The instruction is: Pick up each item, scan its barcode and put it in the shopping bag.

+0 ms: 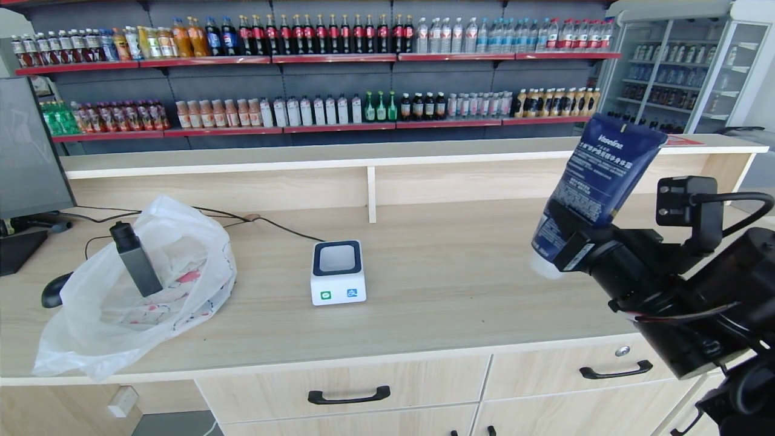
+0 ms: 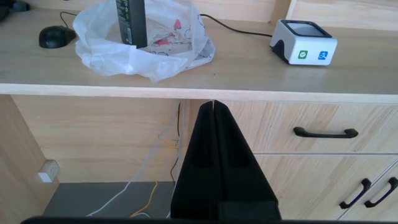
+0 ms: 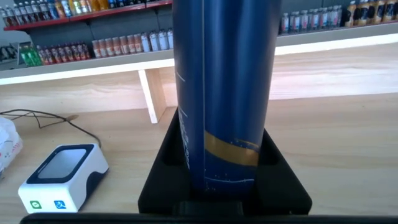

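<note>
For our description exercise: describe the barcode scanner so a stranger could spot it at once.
On the long pale wooden counter, right of the crumpled white plastic shopping bag, sits a small white box scanner. Only it has a dark blue frame round its top and green and blue icons in front.

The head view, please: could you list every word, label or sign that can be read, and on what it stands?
On the blue tube: a large white brand word near its upper end, not quoted here; the smaller lines below are too small to read.
On the scanner: no words, only two icon squares on its front, one green, one blue.
On the shelf bottles: labels too small to read.
</note>
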Controlling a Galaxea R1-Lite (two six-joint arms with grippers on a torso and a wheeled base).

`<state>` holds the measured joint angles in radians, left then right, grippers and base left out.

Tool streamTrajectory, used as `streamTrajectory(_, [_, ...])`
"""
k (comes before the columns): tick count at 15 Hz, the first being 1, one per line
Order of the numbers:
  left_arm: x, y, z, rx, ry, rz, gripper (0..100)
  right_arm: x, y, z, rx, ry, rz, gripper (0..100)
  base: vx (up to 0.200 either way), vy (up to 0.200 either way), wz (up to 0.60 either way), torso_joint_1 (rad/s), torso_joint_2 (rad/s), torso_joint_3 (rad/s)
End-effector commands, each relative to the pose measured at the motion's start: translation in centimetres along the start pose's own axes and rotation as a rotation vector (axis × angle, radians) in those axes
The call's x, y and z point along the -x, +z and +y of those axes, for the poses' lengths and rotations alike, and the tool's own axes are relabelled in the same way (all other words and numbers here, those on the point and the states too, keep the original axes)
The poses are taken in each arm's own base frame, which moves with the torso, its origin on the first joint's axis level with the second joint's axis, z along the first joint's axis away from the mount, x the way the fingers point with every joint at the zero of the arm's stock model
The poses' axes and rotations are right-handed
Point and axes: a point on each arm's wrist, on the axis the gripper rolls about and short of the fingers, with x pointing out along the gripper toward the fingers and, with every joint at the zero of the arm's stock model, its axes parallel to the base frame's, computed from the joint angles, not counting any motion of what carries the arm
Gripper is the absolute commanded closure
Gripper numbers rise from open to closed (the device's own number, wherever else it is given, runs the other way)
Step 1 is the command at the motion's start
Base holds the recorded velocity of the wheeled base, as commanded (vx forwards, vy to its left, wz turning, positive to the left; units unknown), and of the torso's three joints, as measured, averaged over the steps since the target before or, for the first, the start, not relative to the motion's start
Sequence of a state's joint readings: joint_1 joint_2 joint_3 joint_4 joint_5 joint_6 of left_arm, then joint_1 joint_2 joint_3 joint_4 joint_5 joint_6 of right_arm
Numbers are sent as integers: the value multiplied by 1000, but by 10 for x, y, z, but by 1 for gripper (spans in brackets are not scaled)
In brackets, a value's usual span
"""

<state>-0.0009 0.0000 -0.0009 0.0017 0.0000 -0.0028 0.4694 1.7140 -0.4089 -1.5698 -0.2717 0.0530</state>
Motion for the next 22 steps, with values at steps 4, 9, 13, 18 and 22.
streamTrajectory(4, [0,0,0,0,-1,1,100,27,20,-6,-36,3,-38,100,0,0,0,0,0,0])
streamTrajectory(9, [0,0,0,0,1,1,100,34,24,-7,-77,11,-44,100,0,0,0,0,0,0])
streamTrajectory(13, [0,0,0,0,1,-1,100,41,23,20,-159,140,-26,100,0,0,0,0,0,0])
streamTrajectory(18, [0,0,0,0,1,1,100,49,30,56,-282,411,-11,100,0,0,0,0,0,0])
streamTrajectory(22, [0,0,0,0,1,-1,100,57,36,57,-337,624,8,100,0,0,0,0,0,0])
